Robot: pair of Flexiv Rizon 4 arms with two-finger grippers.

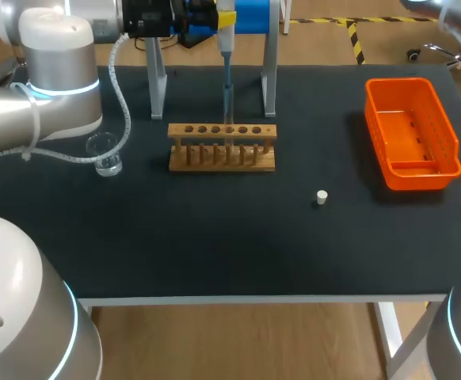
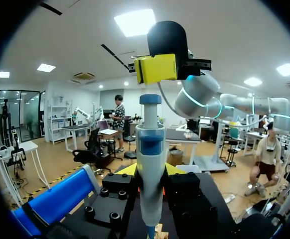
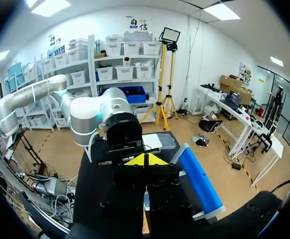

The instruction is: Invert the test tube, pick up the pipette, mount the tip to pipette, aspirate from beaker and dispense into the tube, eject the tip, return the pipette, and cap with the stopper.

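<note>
My left gripper (image 1: 215,17) is at the table's far edge, shut on the white and blue pipette (image 1: 226,47), which hangs upright. In the left wrist view the pipette (image 2: 151,169) stands between my left gripper's (image 2: 151,199) black fingers. The pipette's thin lower end reaches down to the wooden tube rack (image 1: 222,147); I cannot make out the tube there. My right gripper (image 2: 157,68), shut with its yellow tips together, hangs just above the pipette's blue plunger (image 2: 150,99). The right wrist view looks down past my right gripper (image 3: 145,160) at the pipette. A glass beaker (image 1: 106,155) stands left of the rack. The white stopper (image 1: 321,197) lies to the rack's front right.
An orange bin (image 1: 420,170) sits at the right side of the black table (image 1: 215,237). A metal stand (image 1: 270,79) with a blue bar rises behind the rack. My left arm (image 1: 56,87) passes close above the beaker.
</note>
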